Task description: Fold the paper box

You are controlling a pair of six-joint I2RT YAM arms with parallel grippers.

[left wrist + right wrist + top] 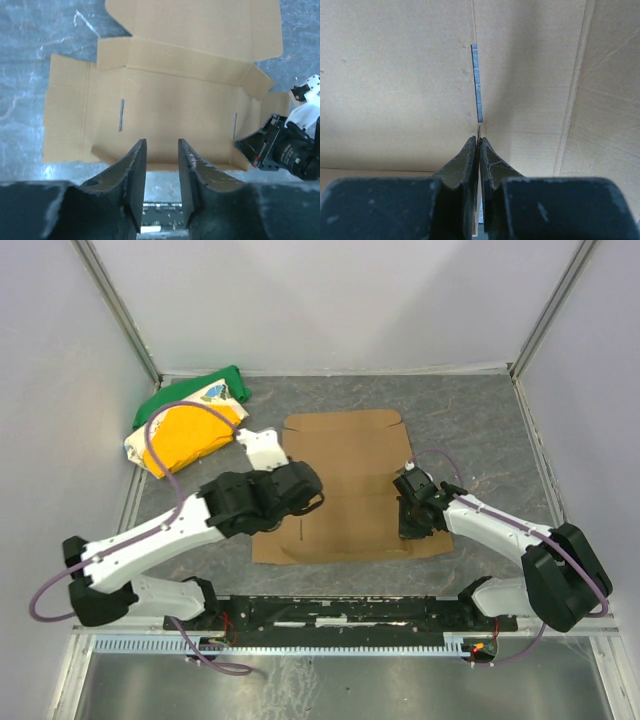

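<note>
The paper box [350,480] is a brown cardboard sheet lying mostly flat on the grey table, its side flaps slightly raised. My left gripper [305,502] hovers over its left part, open and empty; in the left wrist view [161,150] the fingers frame the box's near edge [165,115]. My right gripper [408,522] is at the box's right side, shut on the thin edge of a raised flap. In the right wrist view [478,140] the cardboard edge shows between the fingertips, just below a narrow slot [477,82]. It also shows in the left wrist view [280,147].
A green, yellow and white cloth bundle [190,425] lies at the back left, beside the left arm's cable. Pale enclosure walls [60,390] ring the table. A black rail [350,612] runs along the near edge.
</note>
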